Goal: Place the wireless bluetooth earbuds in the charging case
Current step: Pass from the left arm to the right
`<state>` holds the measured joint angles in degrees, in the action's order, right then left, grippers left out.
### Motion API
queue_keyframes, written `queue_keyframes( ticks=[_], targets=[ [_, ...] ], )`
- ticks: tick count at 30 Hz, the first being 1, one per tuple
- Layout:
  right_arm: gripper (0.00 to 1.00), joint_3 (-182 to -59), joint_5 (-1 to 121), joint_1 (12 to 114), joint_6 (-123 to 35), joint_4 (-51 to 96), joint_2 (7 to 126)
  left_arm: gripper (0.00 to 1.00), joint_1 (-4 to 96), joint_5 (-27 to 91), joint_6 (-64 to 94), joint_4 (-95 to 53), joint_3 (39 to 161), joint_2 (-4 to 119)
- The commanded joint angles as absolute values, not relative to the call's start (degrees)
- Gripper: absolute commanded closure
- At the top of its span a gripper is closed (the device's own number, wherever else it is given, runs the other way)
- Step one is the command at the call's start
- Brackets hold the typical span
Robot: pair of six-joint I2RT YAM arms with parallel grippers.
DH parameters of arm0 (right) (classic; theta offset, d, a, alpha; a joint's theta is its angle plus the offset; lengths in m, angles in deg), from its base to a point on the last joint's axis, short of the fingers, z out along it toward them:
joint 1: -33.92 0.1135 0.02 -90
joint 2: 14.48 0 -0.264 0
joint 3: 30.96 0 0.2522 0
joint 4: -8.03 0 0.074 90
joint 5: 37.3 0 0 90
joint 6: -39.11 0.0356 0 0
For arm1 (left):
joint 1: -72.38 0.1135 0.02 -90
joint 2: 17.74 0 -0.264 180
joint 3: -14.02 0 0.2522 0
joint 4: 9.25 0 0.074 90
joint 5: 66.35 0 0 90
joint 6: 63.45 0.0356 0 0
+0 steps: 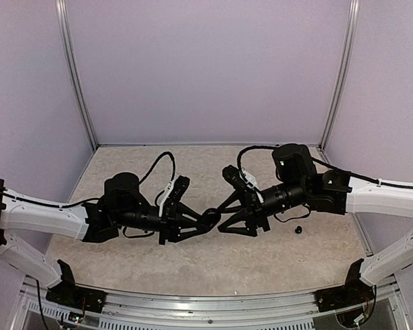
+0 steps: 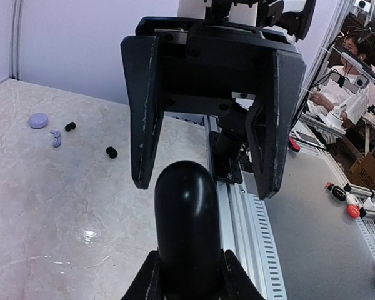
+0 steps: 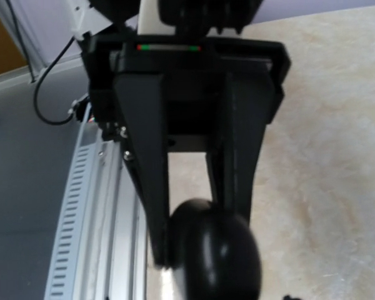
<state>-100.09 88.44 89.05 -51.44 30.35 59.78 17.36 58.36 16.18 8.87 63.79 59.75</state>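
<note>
Operator: Containers, and what is seen in them?

Observer: Two are seen. A black case [image 2: 187, 231] is held above the tabletop [image 2: 62, 206], about mid-table, between the two arms. Only its smooth outer shell is shown, so what is inside cannot be told. A lavender case [image 2: 38, 120] is laid on the tabletop well apart from it. It looks shut, and its contents cannot be told either.

Operator: How is the black case gripped?

Observer: One end is pinched by the left end effector [image 2: 189, 259], which is pressed tight on it. The right end effector [image 2: 206, 187] is spread. Its fingers [image 2: 144, 125] are set either side of the other end, and a gap is seen along one side.

Operator: Where are the buds?

Observer: All are laid loose on the tabletop. A lavender bud [image 2: 55, 139] is found just beside the lavender case, and a black bud [image 2: 70, 126] near both. A second black bud [image 2: 112, 152] is set apart from these, nearer the held case.

Operator: What stands in the way, and what room is left?

Observer: A stretch of tabletop is seen between the held case and the buds. A metal rail [image 2: 244, 237] is run along the near edge, on the near side of the case. The tabletop is closed by walls [image 1: 206, 69] at the back and at both sides. Open tabletop is left behind the arms, toward the back wall.
</note>
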Motion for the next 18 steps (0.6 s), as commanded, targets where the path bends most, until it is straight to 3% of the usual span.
queue_keyframes(
  ticks=[1, 10, 18],
  targets=[
    [0.4, -102.02, 90.31, 90.23, -55.0, 33.67, 60.98, 0.81, 16.12, 61.4, 18.45, 5.88, 65.97, 60.89],
    [0.63, -102.71, 91.45, 90.61, -55.27, 34.84, 62.21, 0.8, 15.61, 61.09, 19.56, 4.5, 67.24, 62.58],
    [0.71, -103.38, 92.16, 90.61, -55.68, 36.14, 63.54, 0.8, 15.61, 60.63, 19.7, 4.32, 67.46, 62.84]
  ],
)
